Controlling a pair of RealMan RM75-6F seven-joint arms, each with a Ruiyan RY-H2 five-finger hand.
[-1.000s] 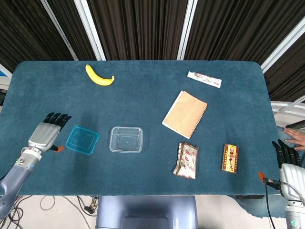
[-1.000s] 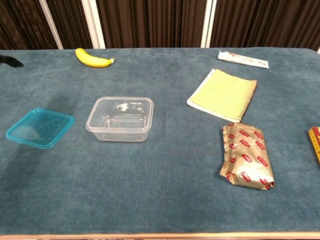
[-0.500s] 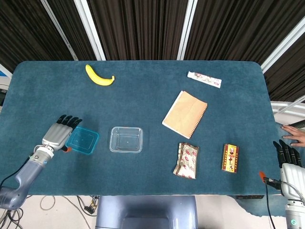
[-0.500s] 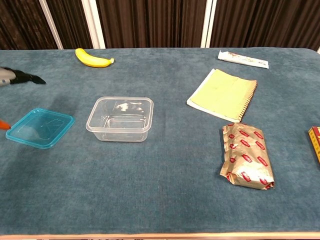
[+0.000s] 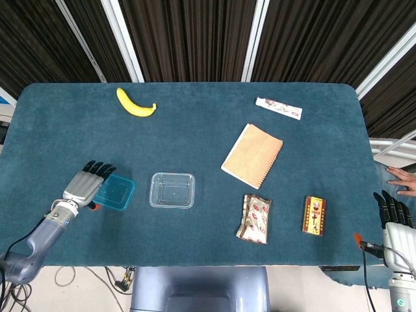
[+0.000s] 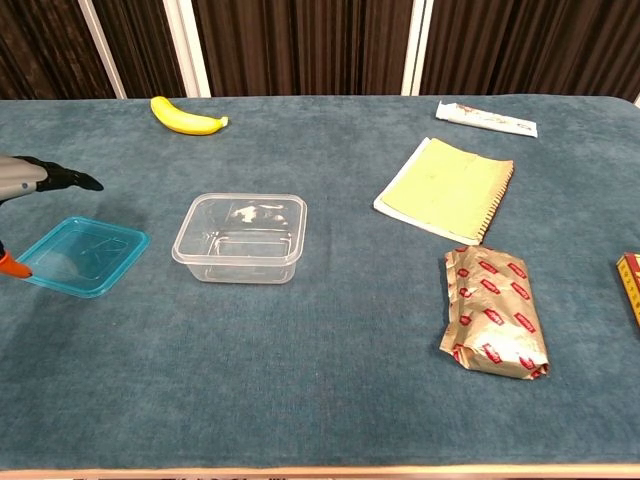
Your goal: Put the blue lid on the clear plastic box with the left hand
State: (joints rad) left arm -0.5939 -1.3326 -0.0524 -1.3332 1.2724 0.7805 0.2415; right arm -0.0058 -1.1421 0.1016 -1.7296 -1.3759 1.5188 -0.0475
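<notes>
The blue lid (image 5: 116, 192) (image 6: 84, 255) lies flat on the table, left of the clear plastic box (image 5: 172, 190) (image 6: 241, 238), with a small gap between them. The box stands upright and empty. My left hand (image 5: 87, 182) (image 6: 28, 176) reaches in from the left, its fingers stretched out above the lid's left edge. Its orange thumb tip (image 6: 14, 266) sits at the lid's near left corner. The fingers and thumb are apart and the lid is not lifted. My right hand (image 5: 392, 218) hangs beyond the table's right edge, fingers straight, holding nothing.
A banana (image 5: 135, 103) lies at the back left and a white tube (image 5: 278, 108) at the back right. A tan notebook (image 5: 252, 155), a foil snack packet (image 5: 255, 218) and a small yellow box (image 5: 314, 215) lie right of the box. A person's hand (image 5: 404, 189) shows at the right edge.
My left hand has moved right, from beside the lid to over its left edge. The lid, the box and my right hand have stayed where they were.
</notes>
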